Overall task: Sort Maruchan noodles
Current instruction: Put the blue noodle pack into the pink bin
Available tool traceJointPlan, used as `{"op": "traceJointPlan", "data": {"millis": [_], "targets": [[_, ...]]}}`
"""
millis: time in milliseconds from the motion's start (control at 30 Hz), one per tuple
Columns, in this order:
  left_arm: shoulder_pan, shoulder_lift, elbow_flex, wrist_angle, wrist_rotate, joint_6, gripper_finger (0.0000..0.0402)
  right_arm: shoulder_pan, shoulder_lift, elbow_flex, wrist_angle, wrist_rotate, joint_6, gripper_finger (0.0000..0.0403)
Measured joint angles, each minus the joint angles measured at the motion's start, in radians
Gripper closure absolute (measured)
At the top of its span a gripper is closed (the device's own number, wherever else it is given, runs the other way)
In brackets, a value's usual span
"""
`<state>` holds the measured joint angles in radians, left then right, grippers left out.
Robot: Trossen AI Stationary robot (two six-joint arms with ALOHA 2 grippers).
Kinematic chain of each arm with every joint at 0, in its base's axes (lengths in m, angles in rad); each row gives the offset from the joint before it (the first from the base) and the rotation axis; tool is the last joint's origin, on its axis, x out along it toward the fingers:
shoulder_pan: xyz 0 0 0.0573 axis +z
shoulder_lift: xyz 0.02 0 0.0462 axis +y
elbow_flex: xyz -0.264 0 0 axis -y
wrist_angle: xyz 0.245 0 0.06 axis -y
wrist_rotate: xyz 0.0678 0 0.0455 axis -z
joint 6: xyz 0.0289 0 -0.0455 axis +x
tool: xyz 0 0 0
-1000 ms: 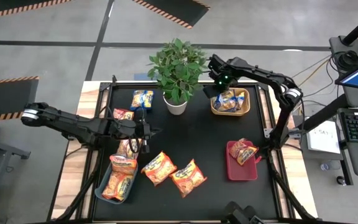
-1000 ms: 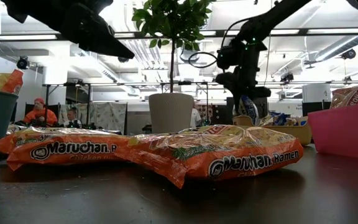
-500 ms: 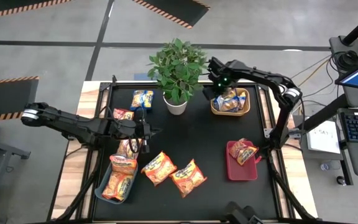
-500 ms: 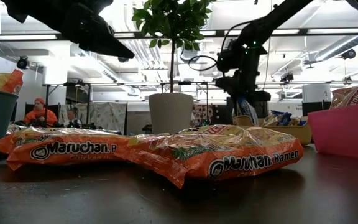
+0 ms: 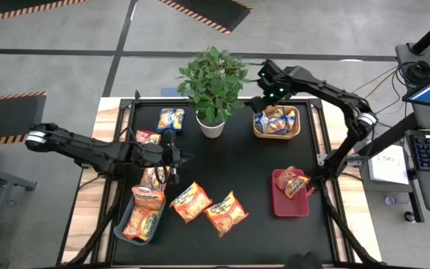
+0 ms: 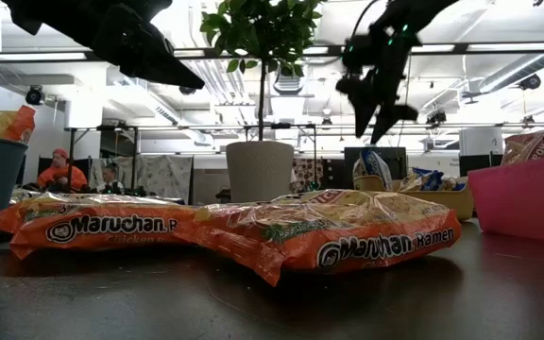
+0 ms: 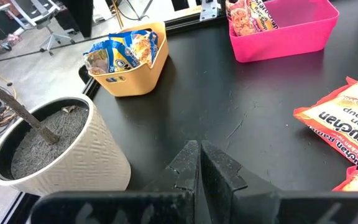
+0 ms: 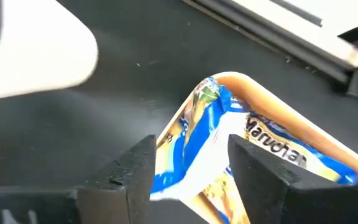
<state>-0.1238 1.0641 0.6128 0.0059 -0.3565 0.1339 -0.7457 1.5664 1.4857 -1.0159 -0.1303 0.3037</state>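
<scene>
Low view, nearest: two orange packets (image 6: 244,231) lie flat on the black table (image 6: 272,302), overlapping, crinkled film catching the light.
Left front: a grey-blue bin (image 5: 125,228) holds orange packets (image 5: 145,215) stacked loosely.
Mid table: the same two orange packets (image 5: 209,208) lie side by side; a fourth sits just beside the left gripper (image 5: 176,158).
Left gripper: fingers pressed together, holding nothing, hovering over the table's left half near the bin.
Right front: a red bin (image 5: 290,203) holds red-pink packets (image 5: 293,181).
Farther back left: one blue-and-yellow packet (image 5: 171,119) and one red-pink packet (image 5: 148,137) lie loose on the table.
Back centre: a plant (image 5: 212,81) in a white pot (image 5: 210,126).
Back right: an orange bin (image 5: 295,133) holds blue-and-yellow packets (image 5: 276,119).
Right gripper (image 5: 262,101): raised above the orange bin's near rim, fingers (image 8: 261,177) apart and empty; a blue packet (image 8: 204,134) stands on edge against the wall just below them.
Handling, judged: packets look light, with slippery film over a brittle noodle block; squeeze gently.
Where to hold, judged: pinch across a short edge or the flat seam, not the middle.
</scene>
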Motion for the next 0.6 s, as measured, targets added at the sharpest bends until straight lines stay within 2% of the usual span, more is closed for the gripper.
{"op": "traceJointPlan", "data": {"millis": [233,433,600], "targets": [[0.0,0.0,0.0,0.0,0.0,-0.025,0.0402,0.067,-0.203,-0.093,0.045,0.002,-0.024,0.0205],[0.0,0.0,0.0,-0.001,0.0,-0.05,0.0402,0.208,-0.402,-0.362,0.35,0.0,-0.027,0.0204],[0.0,0.0,0.0,-0.016,-0.001,-0.106,0.0402,0.349,-0.517,-0.608,0.636,0.0,-0.072,0.0204]]}}
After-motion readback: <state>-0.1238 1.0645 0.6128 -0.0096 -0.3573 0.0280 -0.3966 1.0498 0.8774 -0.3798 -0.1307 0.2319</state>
